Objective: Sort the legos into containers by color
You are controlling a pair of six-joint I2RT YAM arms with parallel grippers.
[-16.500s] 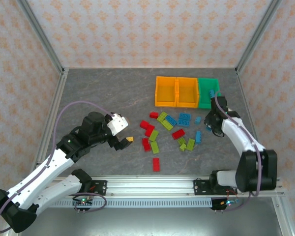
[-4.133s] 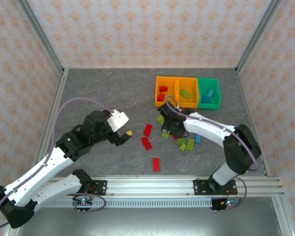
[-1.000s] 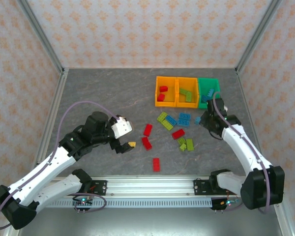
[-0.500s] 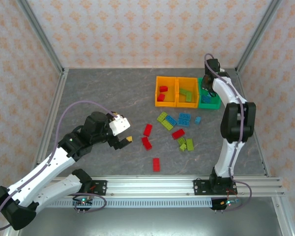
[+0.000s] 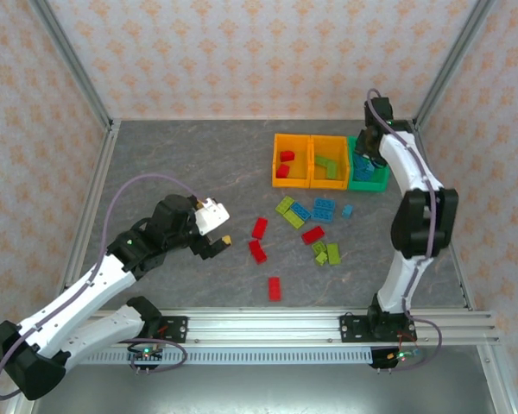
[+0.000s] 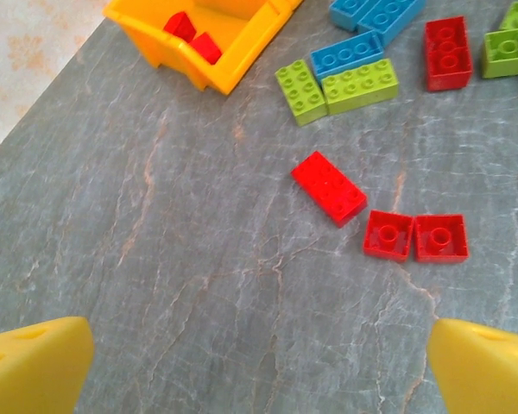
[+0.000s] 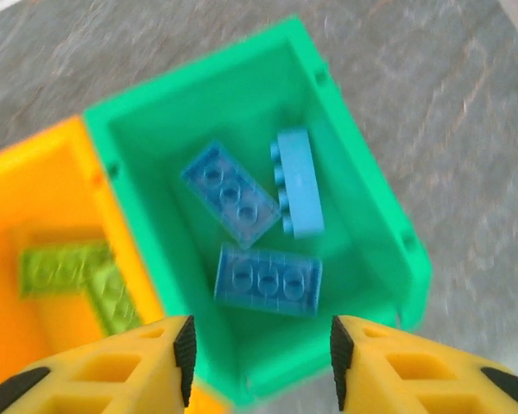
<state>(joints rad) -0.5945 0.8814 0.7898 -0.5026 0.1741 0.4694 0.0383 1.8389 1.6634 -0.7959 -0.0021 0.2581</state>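
Three containers stand in a row at the back: an orange bin (image 5: pixel 290 160) with red legos, an orange bin (image 5: pixel 329 162) with lime green ones (image 7: pixel 78 276), and a green bin (image 5: pixel 369 170) with three blue bricks (image 7: pixel 268 280). My right gripper (image 7: pixel 259 362) hangs open just above the green bin (image 7: pixel 363 216), nothing between its fingers. Loose red (image 5: pixel 259 228), lime green (image 5: pixel 284 205) and blue (image 5: pixel 323 208) legos lie mid-table. My left gripper (image 5: pixel 217 244) hovers open over bare table left of them, with a red brick (image 6: pixel 329 187) and a red pair (image 6: pixel 416 237) ahead of it.
Metal frame posts and patterned walls bound the grey stone-look table (image 5: pixel 181 172). The right arm (image 5: pixel 419 207) stretches along the right side up to the bins. One red brick (image 5: pixel 274 288) lies nearest the front rail. The table's left half is open floor.
The right arm has swung from beside the loose bricks up to over the green bin, and its jaws have opened there. The left arm has barely shifted.
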